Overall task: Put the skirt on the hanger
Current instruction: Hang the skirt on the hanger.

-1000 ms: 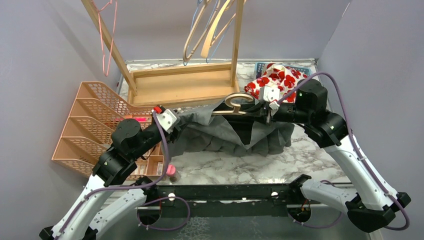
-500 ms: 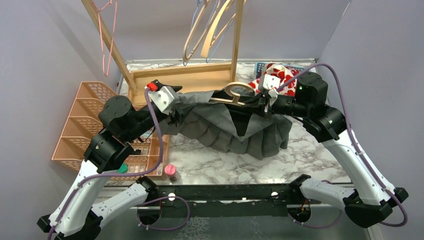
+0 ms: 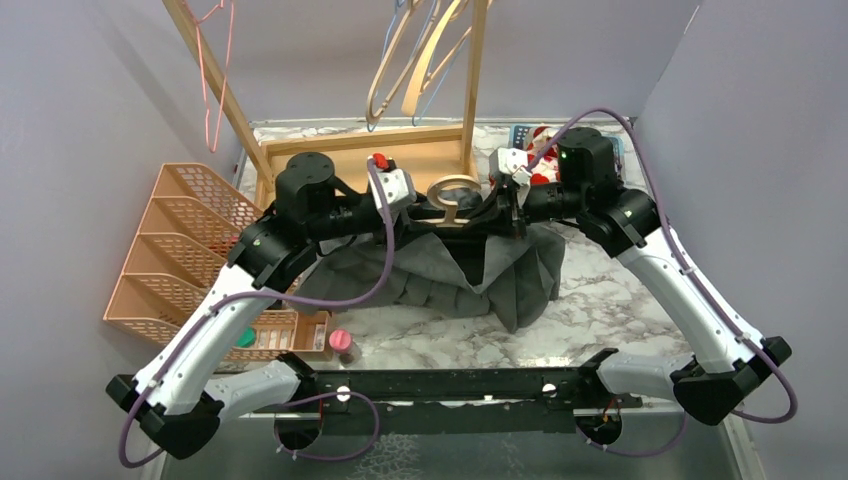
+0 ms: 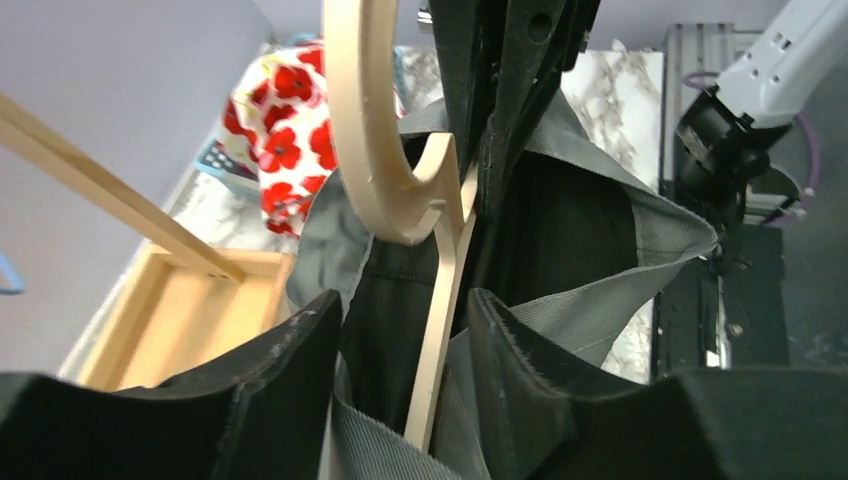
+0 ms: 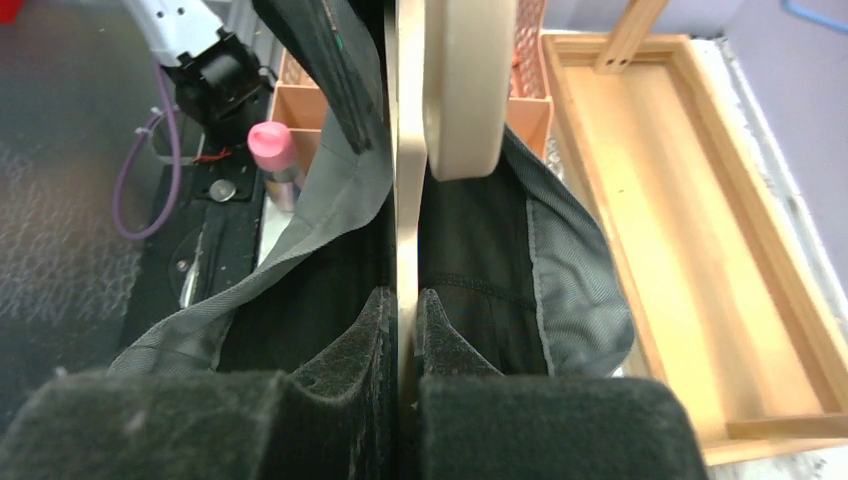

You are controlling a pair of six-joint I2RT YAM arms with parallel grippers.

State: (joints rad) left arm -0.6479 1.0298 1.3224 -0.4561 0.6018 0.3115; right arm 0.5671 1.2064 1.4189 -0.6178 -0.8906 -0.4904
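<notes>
Change: the left arm is up and further back than a second ago. The left gripper (image 3: 418,205) has swung in from the left to the hanger (image 3: 452,190), now right by the rack (image 3: 430,160).
Left gripper: fingers (image 4: 290,360) apart, straddling the hanger's arm and the waistband.
Right gripper (image 5: 400,305): clamped tight on the hanger's thin arm.
Skirt (image 3: 480,270): grey, draped from the hanger between the grippers, hem down at the table (image 3: 610,300).

Grey skirt (image 3: 440,280) hangs from wooden hanger (image 4: 365,110) (midair).
</notes>
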